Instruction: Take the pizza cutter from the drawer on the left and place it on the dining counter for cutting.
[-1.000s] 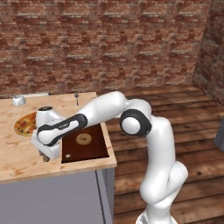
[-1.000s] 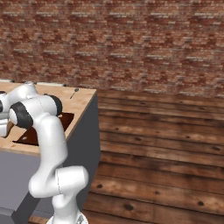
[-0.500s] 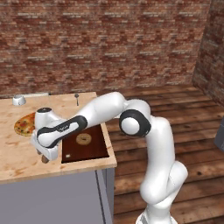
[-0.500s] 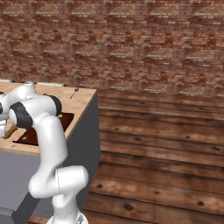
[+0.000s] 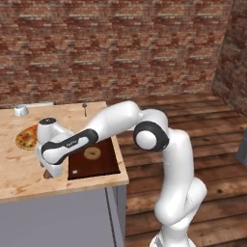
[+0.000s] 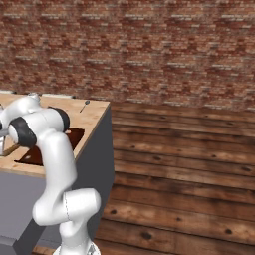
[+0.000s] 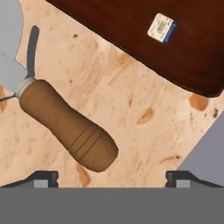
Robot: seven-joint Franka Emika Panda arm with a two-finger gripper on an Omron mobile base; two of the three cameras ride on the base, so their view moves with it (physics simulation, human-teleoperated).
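The pizza cutter lies flat on the dining counter, its brown wooden handle free and its grey wheel at the hand view's upper left edge. My gripper hovers just over it, open, with the fingertips spread wide and touching nothing. In the left base view the gripper hangs low over the dining counter near its front edge, left of the cutting board, and a brown bit of the pizza cutter peeks out beneath it. The drawer is open below the counter's front edge.
A dark brown cutting board with a round pastry lies right of the gripper. A pizza, a small bowl and a metal spoon-like utensil sit farther back. The counter's front edge is close; wooden floor lies to the right.
The jaws have spread from shut to wide open and let go of the pizza cutter, which now rests on the counter. The arm has hardly moved.
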